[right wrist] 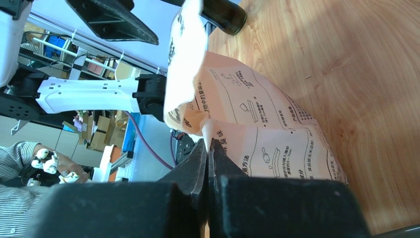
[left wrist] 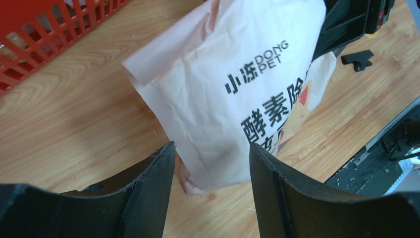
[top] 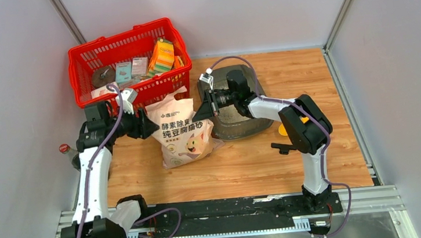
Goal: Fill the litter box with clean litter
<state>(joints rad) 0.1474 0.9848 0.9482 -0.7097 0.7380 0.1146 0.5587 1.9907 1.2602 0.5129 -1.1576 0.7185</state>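
Note:
The beige paper bag (top: 183, 132) printed with a cartoon cat stands upright on the wooden table. My right gripper (top: 197, 115) is shut on a fold of the bag's top edge (right wrist: 208, 135), reaching in from the right. On the other side, my left gripper (top: 149, 126) is open, its two fingers (left wrist: 148, 183) straddling the bag's left side without touching it. The litter box (top: 238, 125), a dark grey tray, lies behind and right of the bag, partly under my right arm. The clean litter is hidden; none shows in the tray or at the bag's mouth.
A red mesh basket (top: 82, 55) with several packets stands at the back left, close behind my left gripper. A yellow scoop (top: 282, 129) and a black clip (top: 280, 146) lie beside the right arm. A bottle (top: 65, 149) stands at the table's left edge.

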